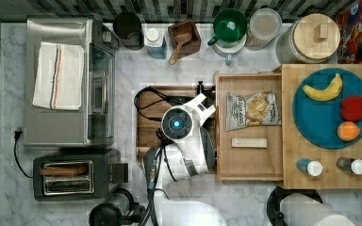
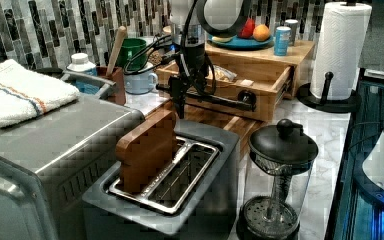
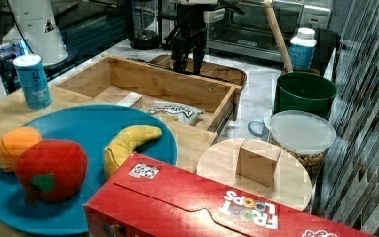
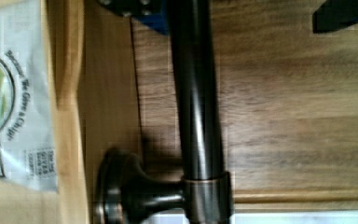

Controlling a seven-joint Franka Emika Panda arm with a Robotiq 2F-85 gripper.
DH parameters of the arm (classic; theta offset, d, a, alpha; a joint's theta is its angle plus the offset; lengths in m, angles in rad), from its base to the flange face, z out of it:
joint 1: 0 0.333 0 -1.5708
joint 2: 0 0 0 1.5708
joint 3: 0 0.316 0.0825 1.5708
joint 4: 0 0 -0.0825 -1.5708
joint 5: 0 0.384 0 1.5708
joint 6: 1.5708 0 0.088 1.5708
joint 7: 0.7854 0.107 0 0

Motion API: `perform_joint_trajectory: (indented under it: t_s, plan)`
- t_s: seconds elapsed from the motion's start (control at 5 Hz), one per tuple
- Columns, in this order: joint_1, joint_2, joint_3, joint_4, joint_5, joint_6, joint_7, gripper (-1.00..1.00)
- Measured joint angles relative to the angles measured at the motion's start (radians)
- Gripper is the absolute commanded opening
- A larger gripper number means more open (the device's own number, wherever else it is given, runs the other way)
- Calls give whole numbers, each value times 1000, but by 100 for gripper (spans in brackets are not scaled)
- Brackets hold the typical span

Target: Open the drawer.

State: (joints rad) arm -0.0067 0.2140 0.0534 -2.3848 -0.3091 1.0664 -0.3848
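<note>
The light bamboo drawer [image 1: 247, 157] stands pulled out from the wooden box [image 1: 327, 181] toward the top view's left. It holds a chip bag [image 1: 253, 110] and a small wooden block [image 1: 249, 142]. Its long black bar handle [image 2: 222, 101] runs along the front. My gripper [image 2: 180, 92] hangs at that handle, seen from behind as two dark fingers [image 3: 176, 55] just past the drawer front. Close up, the handle [image 4: 196, 98] passes between my gripper [image 4: 242, 14]. One blue pad [image 4: 154, 21] sits beside the bar and the other stands well apart, so the gripper is open.
A dark walnut tray [image 1: 148, 122] lies under my arm. The toaster [image 1: 70, 175] and toaster oven [image 1: 68, 80] stand on the top view's left. A French press [image 2: 275, 180], paper towel roll [image 2: 340, 47] and a blue plate of fruit [image 1: 332, 108] are nearby.
</note>
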Motion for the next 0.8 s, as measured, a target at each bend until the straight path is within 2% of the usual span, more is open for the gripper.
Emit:
perform_joint_trajectory:
  t_s: [0.8]
  plan:
    - [5, 0, -3, 0, -13, -1, 25, 100]
